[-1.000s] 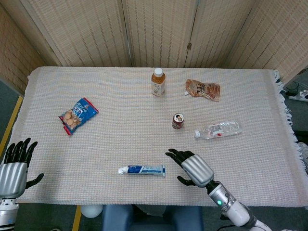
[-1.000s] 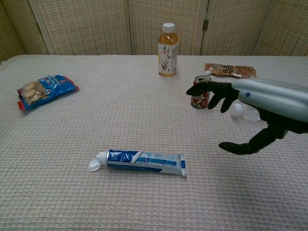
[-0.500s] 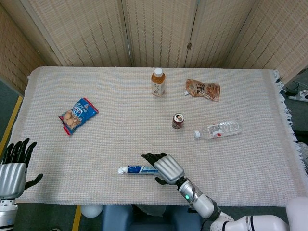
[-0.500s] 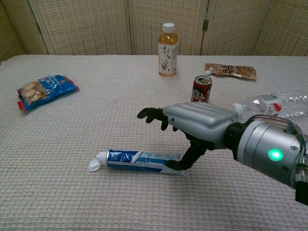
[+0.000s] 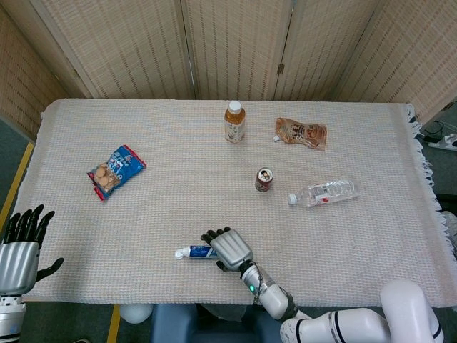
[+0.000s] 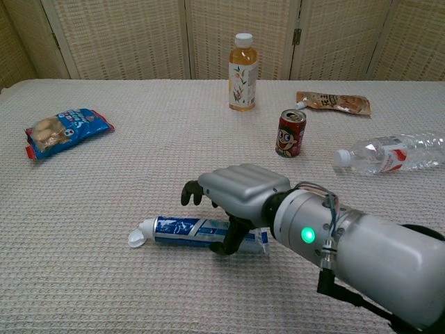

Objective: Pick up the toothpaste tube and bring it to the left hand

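The blue and white toothpaste tube (image 5: pixel 191 251) lies flat near the table's front edge, white cap to the left; the chest view shows the same tube (image 6: pixel 182 229). My right hand (image 5: pixel 223 247) hovers over the tube's right end, also seen as the right hand (image 6: pixel 236 189) in the chest view. Its fingers arch over the far side and its thumb reaches down to the near side of the tube, without closing around it. The tube still rests on the cloth. My left hand (image 5: pixel 21 246) waits off the table's front left corner, fingers spread and empty.
A tea bottle (image 5: pixel 234 121) and a brown pouch (image 5: pixel 301 133) are at the back. A red can (image 5: pixel 264 179) and a lying water bottle (image 5: pixel 325 192) sit to the right. A blue snack bag (image 5: pixel 116 170) lies on the left.
My right hand has swept leftward from right of the tube to directly over its right end and lowered onto it. The tube and my left hand have stayed put.
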`<state>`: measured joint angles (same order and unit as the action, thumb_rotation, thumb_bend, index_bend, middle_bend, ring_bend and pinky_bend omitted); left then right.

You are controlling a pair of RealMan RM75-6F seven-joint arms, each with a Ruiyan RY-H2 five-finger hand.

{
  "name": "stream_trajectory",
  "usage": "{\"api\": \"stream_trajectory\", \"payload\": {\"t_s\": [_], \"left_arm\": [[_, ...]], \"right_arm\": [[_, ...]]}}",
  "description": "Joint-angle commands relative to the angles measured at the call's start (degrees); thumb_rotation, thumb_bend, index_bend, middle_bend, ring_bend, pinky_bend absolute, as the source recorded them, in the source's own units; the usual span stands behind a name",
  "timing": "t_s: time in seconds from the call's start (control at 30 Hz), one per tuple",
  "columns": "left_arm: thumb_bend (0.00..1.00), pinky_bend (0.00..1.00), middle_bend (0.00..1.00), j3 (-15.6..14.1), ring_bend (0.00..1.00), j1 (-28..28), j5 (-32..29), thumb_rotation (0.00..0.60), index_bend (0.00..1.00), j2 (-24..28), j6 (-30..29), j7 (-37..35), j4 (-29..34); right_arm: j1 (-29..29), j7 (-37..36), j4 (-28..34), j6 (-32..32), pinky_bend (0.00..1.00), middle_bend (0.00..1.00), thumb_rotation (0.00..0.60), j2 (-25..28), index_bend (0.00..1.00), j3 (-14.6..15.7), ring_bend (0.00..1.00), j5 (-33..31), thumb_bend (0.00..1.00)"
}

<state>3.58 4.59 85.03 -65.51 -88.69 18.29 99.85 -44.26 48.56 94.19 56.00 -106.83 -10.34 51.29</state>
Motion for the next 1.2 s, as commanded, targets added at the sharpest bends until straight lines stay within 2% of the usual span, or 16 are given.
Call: {"api": "stream_trajectory", "payload": {"t_s": [0.03, 0.43, 0.67, 0.73, 0.83, 0.93, 1.03, 1.2], "left_arm": [[0.2, 0.0, 0.07, 0.01, 0.06, 0.0, -0.05, 0.6, 0.15, -0.01, 0.06, -0.12, -0.15], [0.2, 0.0, 0.07, 0.12, 0.06, -0.09, -0.2, 0.6, 0.15, -0.1, 0.07, -1.15, -1.08], [0.2, 0.0, 0.07, 0.15, 0.06, -0.01, -0.24, 0.6, 0.15, -0.28, 0.27, -1.71, -1.73], [0.2, 0.0, 0.07, 0.19, 0.06, -0.02, -0.22, 0.6, 0.15, -0.26, 0.22, -1.91, -1.82], [0.2, 0.0, 0.07, 0.24, 0.06, 0.03, -0.08, 0.6, 0.15, -0.17, 0.2, -2.23, -2.08], [0.2, 0.0, 0.07, 0.33, 0.06, 0.27, 0.02, 0.6, 0.15, -0.13, 0.49, -2.54, -2.3], [0.2, 0.0, 0.07, 0.48, 0.06, 0.75, 0.59, 0.6, 0.15, -0.18, 0.75, -2.8, -2.59], [0.2, 0.0, 0.07, 0.83, 0.06, 2.02, 1.83, 0.6, 0.15, -0.38, 1.55, -2.72, -2.44]], "right_arm": [[-1.17, 0.51, -1.73, 0.55, 0.3, 0.28, 0.6, -1.49, 0.28, -0.07, 0.31, -1.68, 0.36], [-3.46, -0.07, -5.31, 2.48, 0.32, 0.35, 0.6, -5.22, 0.37, -0.03, 0.37, -2.91, 0.36], [-4.73, 0.4, -7.95, 3.48, 0.35, 0.43, 0.6, -7.95, 0.49, -0.33, 0.44, -3.36, 0.37], [-4.96, 0.56, -8.13, 3.75, 0.37, 0.45, 0.6, -8.24, 0.52, -0.32, 0.47, -3.21, 0.43], [-5.01, 0.0, -8.07, 4.03, 0.42, 0.49, 0.6, -7.9, 0.57, -0.38, 0.52, -2.5, 0.65], [-4.7, -1.86, -7.25, 3.57, 0.51, 0.51, 0.6, -6.37, 0.6, -0.69, 0.56, -1.78, 0.78], [-3.83, -6.28, -4.93, 2.19, 0.56, 0.52, 0.6, -2.86, 0.61, -0.95, 0.59, 0.52, 0.86], [-1.75, -16.47, -1.47, -0.46, 0.6, 0.54, 0.6, 3.6, 0.62, -1.45, 0.6, 5.55, 0.91]]}}
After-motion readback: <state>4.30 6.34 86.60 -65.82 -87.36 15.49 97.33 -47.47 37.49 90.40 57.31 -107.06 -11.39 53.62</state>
